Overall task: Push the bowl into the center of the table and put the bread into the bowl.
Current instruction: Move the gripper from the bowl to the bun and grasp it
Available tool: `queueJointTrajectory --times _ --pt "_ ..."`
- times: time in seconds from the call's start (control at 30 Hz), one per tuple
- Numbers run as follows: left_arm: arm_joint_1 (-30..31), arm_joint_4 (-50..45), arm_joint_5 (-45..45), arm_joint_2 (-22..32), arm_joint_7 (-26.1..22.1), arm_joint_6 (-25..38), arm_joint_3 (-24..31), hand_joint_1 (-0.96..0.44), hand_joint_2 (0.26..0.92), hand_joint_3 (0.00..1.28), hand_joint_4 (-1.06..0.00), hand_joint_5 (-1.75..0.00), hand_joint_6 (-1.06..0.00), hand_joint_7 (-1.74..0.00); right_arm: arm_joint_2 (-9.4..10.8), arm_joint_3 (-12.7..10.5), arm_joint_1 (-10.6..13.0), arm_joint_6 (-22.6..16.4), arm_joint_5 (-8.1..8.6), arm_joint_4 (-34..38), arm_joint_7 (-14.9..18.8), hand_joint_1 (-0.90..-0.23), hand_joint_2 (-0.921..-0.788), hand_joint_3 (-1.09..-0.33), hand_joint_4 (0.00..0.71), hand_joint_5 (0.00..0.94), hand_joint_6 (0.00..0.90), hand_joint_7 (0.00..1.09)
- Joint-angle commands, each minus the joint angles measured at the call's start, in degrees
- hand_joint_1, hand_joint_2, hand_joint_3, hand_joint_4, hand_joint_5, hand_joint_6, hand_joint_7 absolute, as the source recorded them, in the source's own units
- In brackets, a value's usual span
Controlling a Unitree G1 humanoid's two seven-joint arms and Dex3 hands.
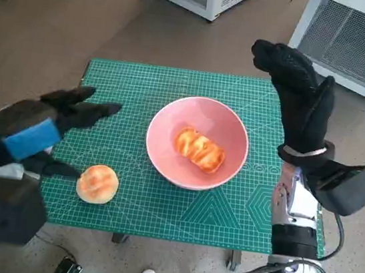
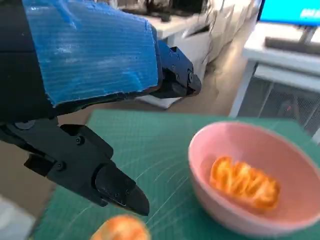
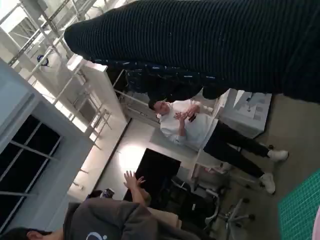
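Pink bowl (image 1: pixel 197 142) sits about mid-table on the green mat (image 1: pixel 142 84), so the push looks done. And there's a twisted orange bread (image 1: pixel 200 148) lying in it already, on the bottom, a little toward the right wall.

But a second piece is out: a round bun (image 1: pixel 97 183) on the mat near the near-left corner, well clear of the bowl. If that one counts as bread too, the job isn't finished, and that's where the action seems to be heading.

Left hand (image 1: pixel 38 132) hovers over the left edge of the table, just beyond the bun, fingers (image 2: pixel 117 190) spread and pointing toward the bowl, holding nothing. In the wrist view the bun (image 2: pixel 121 228) peeks in right under those fingertips, not touched. It reads as a hand poised to come down on it, open wide enough to take the bun.

Right hand (image 1: pixel 301 91) is raised off the right edge of the table, glove upright, grasping nothing; whether its fingers are loose or drawn together I can't tell. It's parked out of the way, leaving the bowl clear.

Its wrist camera looks off into the room: a person (image 3: pixel 200 131) in a white top standing, another seated close by.
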Motion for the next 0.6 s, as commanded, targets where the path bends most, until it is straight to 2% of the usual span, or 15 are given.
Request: queueJointTrajectory --times 0.03,0.27,0.6 --pt "2.97 -1.49 -1.04 1.37 -0.45 -0.42 1.28 -0.10 0.688 0.00 -0.10 0.00 -0.28 0.00 0.23 0.30 0.11 0.80 -0.76 0.66 -0.36 -0.722 -0.921 -0.755 0.227 0.000 0.054 0.52" --pt "5.93 -1.78 0.02 1.20 0.56 0.02 0.17 -0.03 0.693 0.00 -0.11 0.00 -0.28 0.00 0.31 0.38 -0.11 0.65 -0.54 0.97 0.03 -0.734 -0.921 -0.758 0.224 0.000 0.048 0.52" --pt "7.75 0.65 3.08 0.12 3.16 0.26 -4.39 0.01 0.700 0.01 -0.15 -0.01 -0.29 -0.01 -0.03 0.16 -0.53 0.38 -0.09 1.69 0.89 -0.740 -0.921 -0.757 0.224 0.000 0.040 0.54"
